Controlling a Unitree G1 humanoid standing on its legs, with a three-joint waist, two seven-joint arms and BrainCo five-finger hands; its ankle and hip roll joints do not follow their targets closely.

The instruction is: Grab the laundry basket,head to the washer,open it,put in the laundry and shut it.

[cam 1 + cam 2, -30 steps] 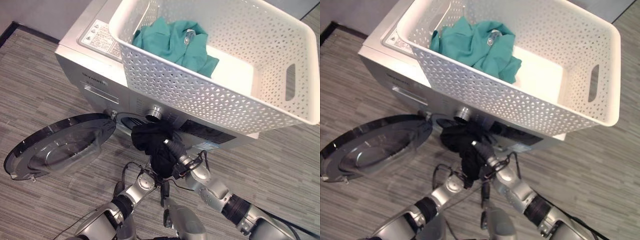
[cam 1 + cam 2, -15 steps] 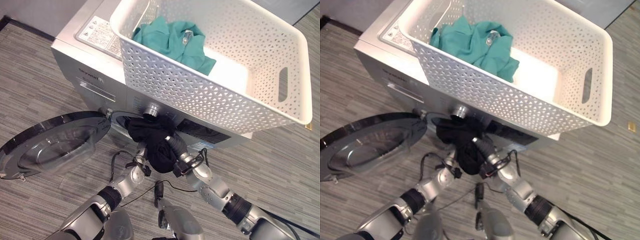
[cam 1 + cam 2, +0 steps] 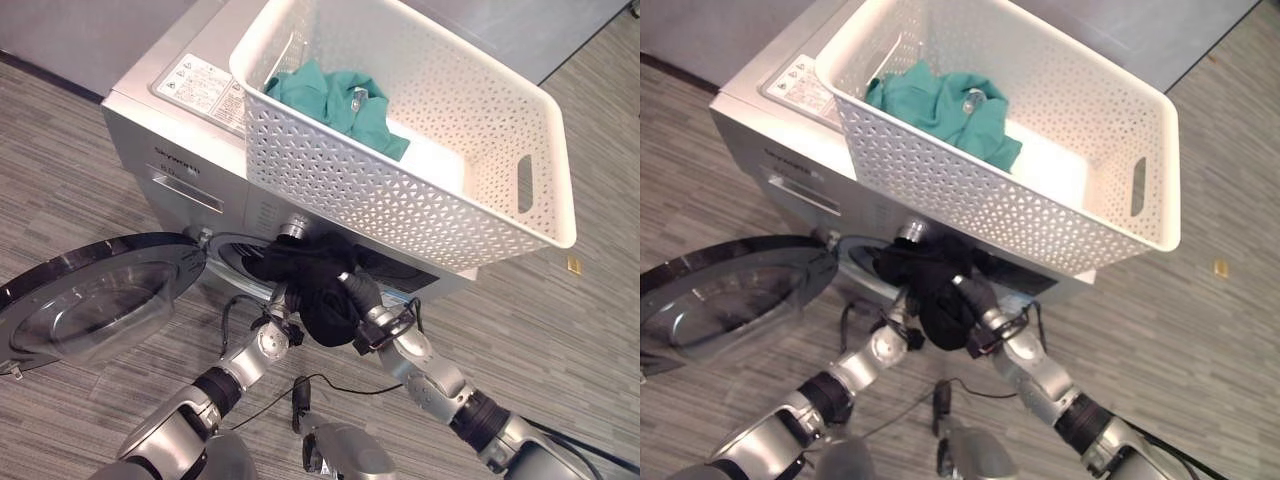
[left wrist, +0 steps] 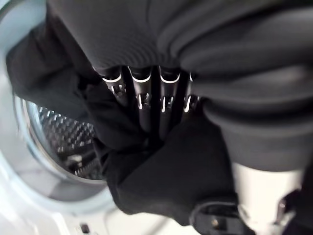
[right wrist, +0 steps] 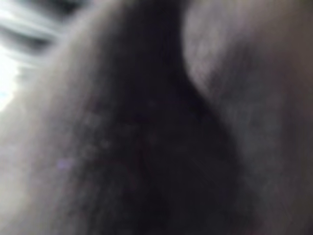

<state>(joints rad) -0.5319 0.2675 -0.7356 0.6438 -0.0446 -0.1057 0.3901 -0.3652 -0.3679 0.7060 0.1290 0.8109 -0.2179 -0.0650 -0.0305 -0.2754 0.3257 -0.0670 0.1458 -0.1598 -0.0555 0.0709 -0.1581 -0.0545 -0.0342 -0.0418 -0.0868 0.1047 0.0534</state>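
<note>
While the white laundry basket rests on top of the washer with a green garment left inside, you have both hands bunching a black garment at the drum mouth, the door swung wide to the robot's left so the opening is free. Your left hand presses its fingers into the cloth from beneath, though whether it is gripping it cannot be read. Your right hand is wrapped in fabric, so its grip cannot be read.

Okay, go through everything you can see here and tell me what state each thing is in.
Washer door: swung wide open.
Basket: on top of the washer, holding a green garment.
Black garment: bunched at the drum opening, between both hands.
Left hand: against black garment.
</note>
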